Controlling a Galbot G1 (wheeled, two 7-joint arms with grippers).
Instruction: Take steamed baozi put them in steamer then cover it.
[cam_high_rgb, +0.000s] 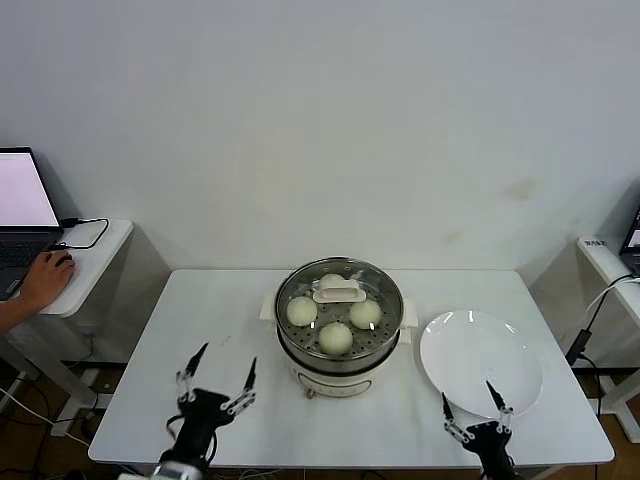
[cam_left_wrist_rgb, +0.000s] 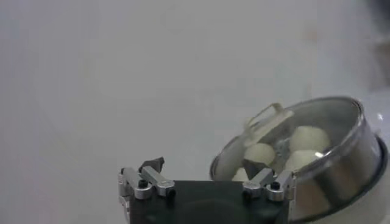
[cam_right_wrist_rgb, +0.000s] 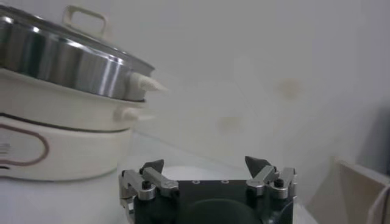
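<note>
The steamer (cam_high_rgb: 338, 362) stands mid-table, its steel basket on a white base. Inside it lie the off-white baozi (cam_high_rgb: 302, 310), seen through the glass. The clear cover (cam_high_rgb: 385, 295) sits flat on the steamer's rim, cream handle on top. The left wrist view shows the cover (cam_left_wrist_rgb: 341, 131) on the steamer with baozi (cam_left_wrist_rgb: 308, 139) under it. My left gripper (cam_high_rgb: 225, 372) is open near the table's front left, apart from the steamer, holding nothing. My right gripper (cam_high_rgb: 468, 400) is open at the front right, over the near rim of the plate. In the right wrist view the steamer (cam_right_wrist_rgb: 67, 131) is to one side.
A flat white plate (cam_high_rgb: 480, 360) lies right of the steamer. A side desk with a laptop (cam_high_rgb: 20, 215) and a person's hand (cam_high_rgb: 45, 280) stands at the far left. Another desk edge (cam_high_rgb: 610, 265) and cables are at the far right.
</note>
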